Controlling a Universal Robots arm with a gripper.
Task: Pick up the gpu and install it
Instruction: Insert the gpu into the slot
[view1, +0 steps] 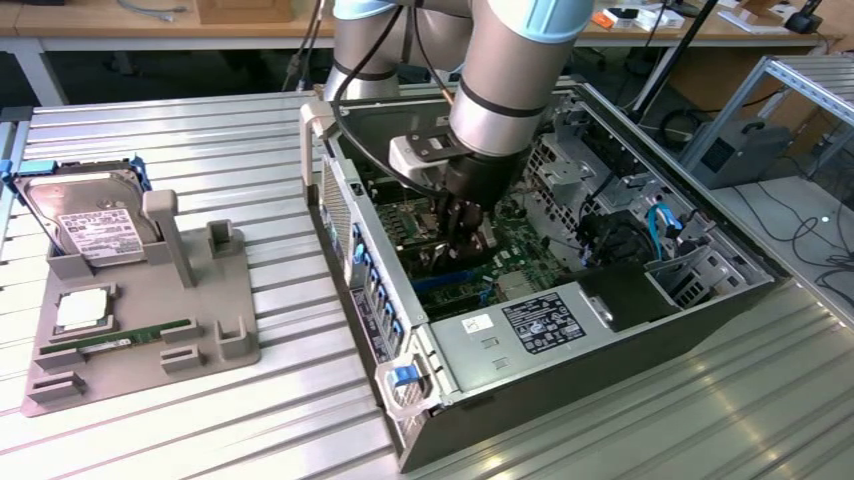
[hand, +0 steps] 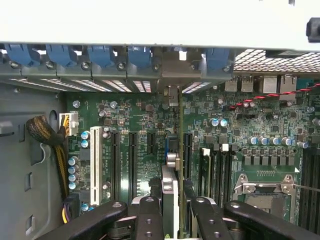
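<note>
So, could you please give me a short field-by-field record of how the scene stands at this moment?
grasp: pincer closed on the thin green gpu card, inside the open dark computer case
card position: edge-on above the green motherboard; whether seated, cannot tell
grey holder tray: on the exterior view's left, carrying a silver hard drive and a long green memory stick
surface: ribbed metal table

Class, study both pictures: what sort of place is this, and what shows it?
Likely a robotics lab: a robot arm reaches into an open computer case, a hard drive sits in a grey fixture, workbenches stand behind.
</note>
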